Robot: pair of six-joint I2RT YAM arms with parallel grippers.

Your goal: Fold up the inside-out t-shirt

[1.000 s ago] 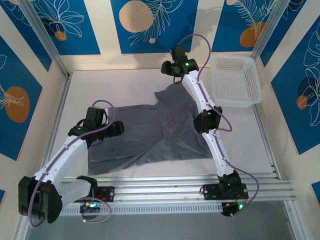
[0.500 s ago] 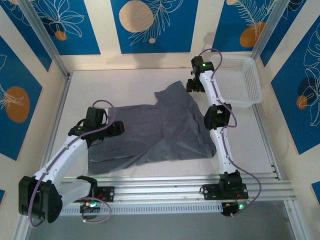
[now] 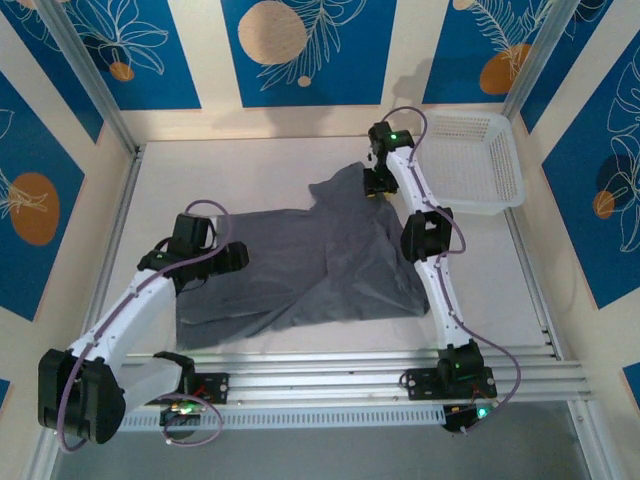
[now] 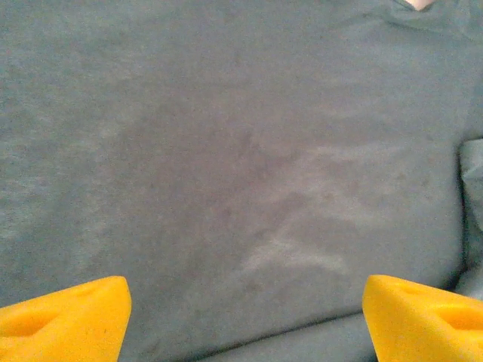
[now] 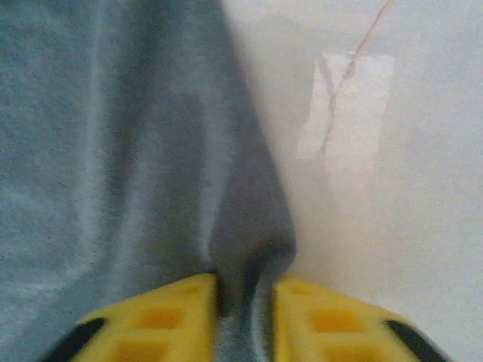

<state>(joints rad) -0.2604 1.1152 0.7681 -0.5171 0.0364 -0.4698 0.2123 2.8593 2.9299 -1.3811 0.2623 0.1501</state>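
Note:
The slate-grey inside-out t-shirt (image 3: 310, 260) lies spread and rumpled in the middle of the white table, with one part reaching toward the far side. My left gripper (image 3: 235, 258) hovers over the shirt's left half. In the left wrist view its yellow fingers (image 4: 64, 317) stand wide apart, open, above flat grey fabric (image 4: 241, 151), with nothing between them. My right gripper (image 3: 375, 185) is at the shirt's far right edge. In the right wrist view the right gripper (image 5: 245, 317) is shut on a pinched fold of the t-shirt (image 5: 253, 241), right at the cloth's border with the bare table (image 5: 392, 226).
A white mesh basket (image 3: 470, 160) stands at the back right, just right of the right arm. Metal frame posts and blue patterned walls close in the table. Aluminium rails (image 3: 330, 365) run along the near edge, by the arm bases.
The right arm swung from the far middle toward the basket, then came back to the shirt's far right edge and closed on a fold. The left arm has not moved.

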